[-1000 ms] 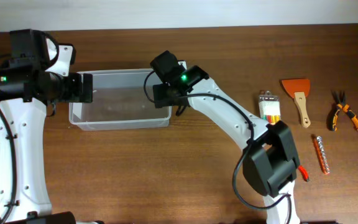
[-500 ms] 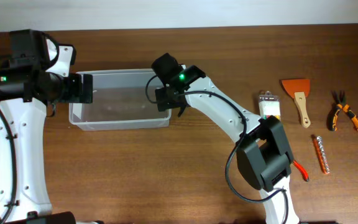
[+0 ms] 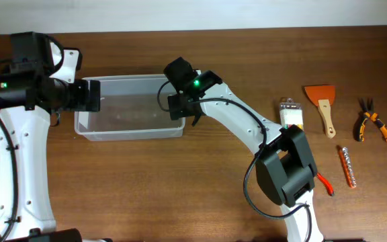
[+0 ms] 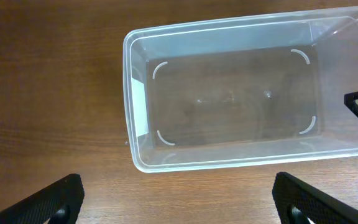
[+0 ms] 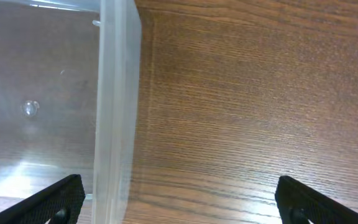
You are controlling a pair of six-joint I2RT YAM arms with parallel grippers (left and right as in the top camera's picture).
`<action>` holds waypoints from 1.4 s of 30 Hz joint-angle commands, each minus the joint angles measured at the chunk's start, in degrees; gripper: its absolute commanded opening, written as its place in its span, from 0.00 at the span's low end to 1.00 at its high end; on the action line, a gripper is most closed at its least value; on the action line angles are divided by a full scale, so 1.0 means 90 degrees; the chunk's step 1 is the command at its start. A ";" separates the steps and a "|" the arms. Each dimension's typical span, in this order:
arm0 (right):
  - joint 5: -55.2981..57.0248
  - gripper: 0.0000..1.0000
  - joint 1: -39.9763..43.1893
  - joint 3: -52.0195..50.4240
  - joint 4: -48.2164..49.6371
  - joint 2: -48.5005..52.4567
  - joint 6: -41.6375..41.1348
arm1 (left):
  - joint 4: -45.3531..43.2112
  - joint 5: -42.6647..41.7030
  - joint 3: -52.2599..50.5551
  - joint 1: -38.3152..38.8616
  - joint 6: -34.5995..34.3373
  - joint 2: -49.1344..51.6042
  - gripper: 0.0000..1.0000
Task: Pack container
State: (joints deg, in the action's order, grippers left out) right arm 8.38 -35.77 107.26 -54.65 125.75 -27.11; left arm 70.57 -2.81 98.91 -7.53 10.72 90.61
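Legible text, labels, nos.: none. Container [image 4: 138,112]: plain plastic, no print made out. Small pack [image 3: 291,115], toward right edge of table [image 3: 180,188]: coloured print, too small to read.

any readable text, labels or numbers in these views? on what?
No text can be read in any view.
container: bare clear plastic, no lettering or label showing.
small pack with coloured contents: any print is too small to read from overhead.
scraper and pliers: no marking legible.
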 commanded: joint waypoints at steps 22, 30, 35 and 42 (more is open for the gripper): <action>-0.0231 0.99 0.0641 0.0117 0.0121 0.0080 -0.0153 | 0.0019 -0.0087 0.0109 -0.0017 -0.0039 0.0063 0.99; -0.0236 0.91 0.0639 0.0117 0.0177 0.0080 0.0330 | 0.0022 -0.0090 0.0109 -0.0017 -0.0039 0.0063 0.99; -0.0238 0.63 0.0636 0.0114 0.0189 0.0083 0.0619 | 0.0022 -0.0090 0.0109 -0.0017 -0.0039 0.0063 0.99; -0.0236 0.47 0.0636 0.0114 0.0124 0.0083 0.0658 | 0.0024 -0.0090 0.0109 -0.0017 -0.0039 0.0063 0.99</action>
State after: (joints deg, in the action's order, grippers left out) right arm 5.96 -29.78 107.26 -53.19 125.75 -22.00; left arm 70.61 -2.81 98.91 -7.53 10.72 90.61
